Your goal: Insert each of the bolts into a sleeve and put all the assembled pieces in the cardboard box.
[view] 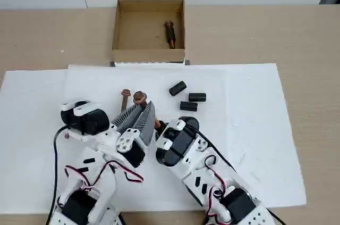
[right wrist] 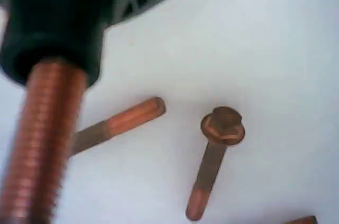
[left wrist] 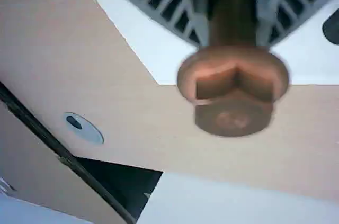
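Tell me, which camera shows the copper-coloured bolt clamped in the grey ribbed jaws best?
Left wrist view: the copper-coloured bolt is close, hexagonal head foremost, shank between the jaws. The high view shows the bolt small. The right wrist view shows a threaded copper shank, perhaps the same bolt.

No text, label or number is showing legibly anywhere; the bolt (left wrist: 233, 94), upper right of the frame, is bearing only unreadable faint marks.

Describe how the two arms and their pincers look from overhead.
The left arm and right arm are white shells around black motor blocks, with small black rectangular marks. The left pincer has grey, ribbed, wedge-shaped fingers. Red and white wires loop along both; a black cable runs down the right arm.
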